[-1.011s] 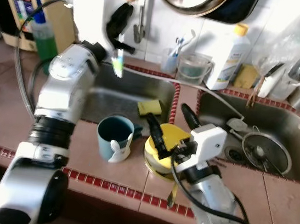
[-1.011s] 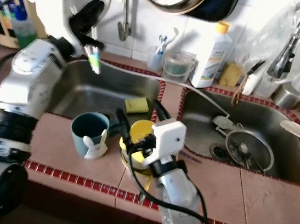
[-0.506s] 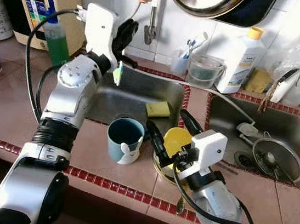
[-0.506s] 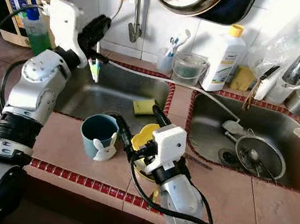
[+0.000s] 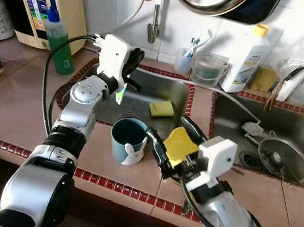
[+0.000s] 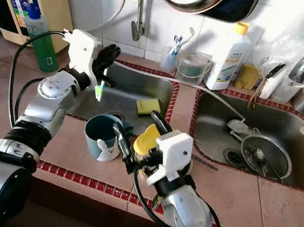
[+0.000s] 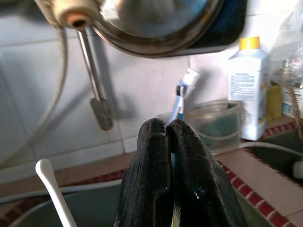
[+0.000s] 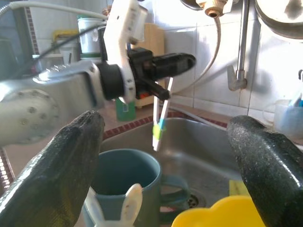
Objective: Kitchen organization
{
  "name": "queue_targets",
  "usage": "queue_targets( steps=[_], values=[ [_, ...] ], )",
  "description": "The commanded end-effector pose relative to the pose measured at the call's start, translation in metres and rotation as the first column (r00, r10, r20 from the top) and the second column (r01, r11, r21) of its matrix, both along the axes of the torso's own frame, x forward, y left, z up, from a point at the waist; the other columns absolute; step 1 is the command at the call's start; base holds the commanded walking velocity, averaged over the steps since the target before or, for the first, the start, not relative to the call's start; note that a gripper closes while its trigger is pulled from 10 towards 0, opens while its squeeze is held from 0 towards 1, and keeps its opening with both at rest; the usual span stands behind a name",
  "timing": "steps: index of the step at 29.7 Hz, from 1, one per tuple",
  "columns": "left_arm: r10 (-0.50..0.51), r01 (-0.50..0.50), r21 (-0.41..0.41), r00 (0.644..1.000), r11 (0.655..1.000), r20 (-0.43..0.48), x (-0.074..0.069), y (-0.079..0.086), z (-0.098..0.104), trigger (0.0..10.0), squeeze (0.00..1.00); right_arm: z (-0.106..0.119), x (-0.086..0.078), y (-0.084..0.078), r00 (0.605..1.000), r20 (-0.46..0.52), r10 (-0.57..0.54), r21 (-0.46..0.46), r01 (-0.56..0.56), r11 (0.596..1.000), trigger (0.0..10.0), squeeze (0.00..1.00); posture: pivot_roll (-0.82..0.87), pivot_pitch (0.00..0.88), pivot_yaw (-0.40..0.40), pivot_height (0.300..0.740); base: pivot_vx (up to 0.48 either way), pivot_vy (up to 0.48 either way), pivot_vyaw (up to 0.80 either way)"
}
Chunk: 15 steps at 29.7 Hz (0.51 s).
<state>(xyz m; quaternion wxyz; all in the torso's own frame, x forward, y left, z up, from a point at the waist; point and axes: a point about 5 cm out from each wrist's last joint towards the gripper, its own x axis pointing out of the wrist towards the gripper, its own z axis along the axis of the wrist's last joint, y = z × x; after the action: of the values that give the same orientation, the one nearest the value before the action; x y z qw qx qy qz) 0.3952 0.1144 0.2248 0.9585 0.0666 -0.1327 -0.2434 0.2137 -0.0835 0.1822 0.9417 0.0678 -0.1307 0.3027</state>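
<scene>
While right hand (image 5: 170,144) gapes, left hand (image 5: 123,82) pinches toothbrush (image 5: 120,93).

Two sinks (image 5: 143,98), one mug (image 5: 127,139)

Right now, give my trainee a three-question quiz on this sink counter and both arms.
1. True or false: the left gripper is shut on a toothbrush that hangs above the left sink.
2. What sits between the right gripper's open fingers?
A. the yellow sponge
B. a yellow cup
C. the green bottle
3. Fill in: the blue mug stands on the tiled counter in front of the ____ sink.

Key: 1 true. 2 B, the yellow cup; the sponge lies in the left sink and the green bottle stands near the back wall. 3 left.
</scene>
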Motion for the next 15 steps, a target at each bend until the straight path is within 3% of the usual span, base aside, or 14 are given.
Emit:
queue_targets(
  steps=[1,15],
  values=[
    [-0.027,0.027,0.000,0.999,1.000,0.023,0.001,-0.006,0.009,10.0,0.00,0.006,-0.004,-0.001,1.000,0.008,0.001,0.008,-0.001,1.000,10.0,0.00,-0.28,0.112,0.024,0.732,0.000,0.000,0.00],
    [-0.090,0.090,0.007,0.996,0.996,-0.009,0.004,-0.016,0.004,10.0,0.00,0.009,-0.033,-0.011,0.996,-0.089,-0.009,-0.005,0.009,1.000,10.0,0.00,-0.34,0.180,0.015,0.732,0.000,0.000,0.00]
  ],
)
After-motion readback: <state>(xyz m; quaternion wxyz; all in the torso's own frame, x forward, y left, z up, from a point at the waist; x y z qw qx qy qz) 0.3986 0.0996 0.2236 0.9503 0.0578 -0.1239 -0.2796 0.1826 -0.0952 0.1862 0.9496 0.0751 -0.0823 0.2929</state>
